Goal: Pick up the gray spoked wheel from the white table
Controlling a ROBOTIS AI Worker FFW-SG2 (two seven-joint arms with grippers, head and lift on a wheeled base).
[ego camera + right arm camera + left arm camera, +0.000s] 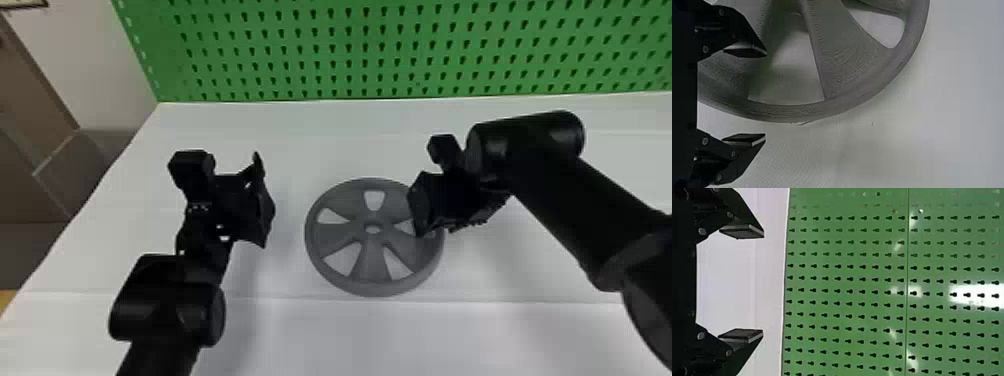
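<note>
The gray spoked wheel (372,260) lies flat on the white table (320,335), between the two arms. At its right edge my right gripper (422,220) overlaps the rim in the head view. In the right wrist view, the right gripper (766,96) is open, one finger over the wheel (848,70) and the other outside its rim; contact with the rim cannot be told. My left gripper (265,200) stands left of the wheel, apart from it. Seen from its own wrist, the left gripper (763,284) is open with nothing between its fingers.
A green pegboard (370,50) rises along the table's back edge. The table's left edge runs diagonally past the left arm, with brown panels and a pale wall beyond it.
</note>
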